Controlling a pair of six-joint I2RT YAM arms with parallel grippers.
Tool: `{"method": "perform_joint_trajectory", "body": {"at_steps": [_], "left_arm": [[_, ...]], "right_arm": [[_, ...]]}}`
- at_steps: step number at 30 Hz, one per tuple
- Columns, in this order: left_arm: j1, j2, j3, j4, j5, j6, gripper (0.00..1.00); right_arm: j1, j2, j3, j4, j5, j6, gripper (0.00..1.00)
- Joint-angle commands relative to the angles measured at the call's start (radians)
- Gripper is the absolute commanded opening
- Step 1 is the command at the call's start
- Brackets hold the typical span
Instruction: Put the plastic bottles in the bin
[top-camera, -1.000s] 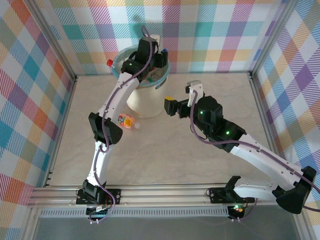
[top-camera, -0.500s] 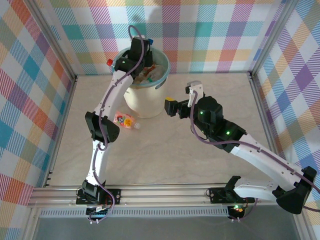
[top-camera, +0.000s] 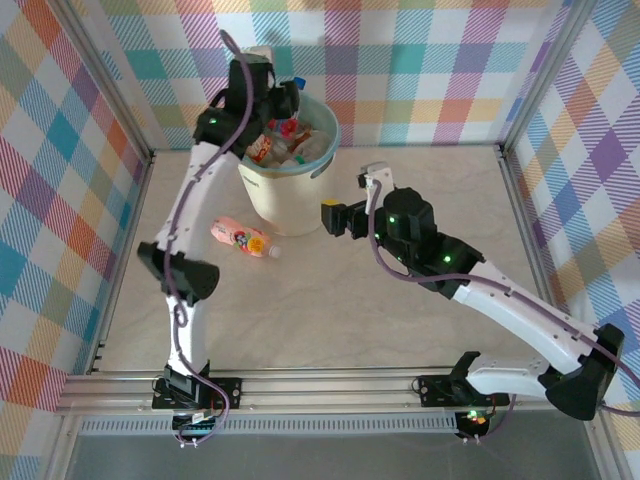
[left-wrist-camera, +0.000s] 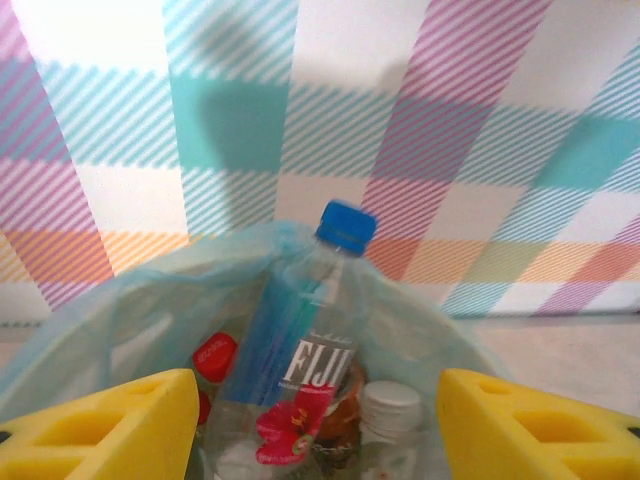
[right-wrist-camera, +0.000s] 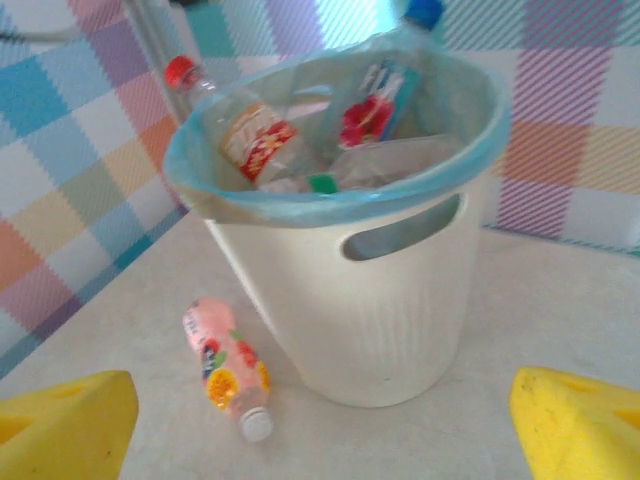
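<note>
One pink bottle (top-camera: 243, 237) flat beside bin (top-camera: 282, 203), cap pointing right, left claw (left-wrist-camera: 316, 400) and right claw (right-wrist-camera: 325, 415) spread (empty).

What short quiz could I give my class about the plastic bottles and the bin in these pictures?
1. True or false: the pink plastic bottle with the white cap lies on the pale table beside the cream-white cylindrical bin.
2. The clear plastic bottle with the red flower label, standing in the bin, has a cap that is: A red, B blue, C green.
3. How many bottles can be seen lying on the table outside the bin?
Key: 1 true; 2 B; 3 one.
</note>
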Motion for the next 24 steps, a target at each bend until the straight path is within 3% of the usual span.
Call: {"method": "perform_joint_trajectory", "body": {"at_steps": [1,6,10,15,24], "left_arm": [[0.004,-0.211,-0.157,0.059,0.048,0.011,0.65],[0.005,-0.549,-0.609,0.169,-0.028,0.024,0.66],[0.011,-0.786,-0.907,0.162,-0.166,-0.006,0.67],[0.025,-1.080,-1.239,0.127,-0.315,-0.135,0.68],[0.030,-1.464,-1.535,-0.029,-0.516,-0.302,0.69]], "right_arm": [[0.002,0.063,0.072,-0.033,-0.191,-0.063,0.90],[0.043,0.226,0.211,-0.124,-0.351,-0.168,0.83],[0.111,0.374,0.300,-0.161,-0.362,-0.282,0.81],[0.169,0.552,0.398,-0.164,-0.342,-0.372,0.82],[0.147,0.908,0.668,-0.326,-0.175,-0.314,0.80]]}}
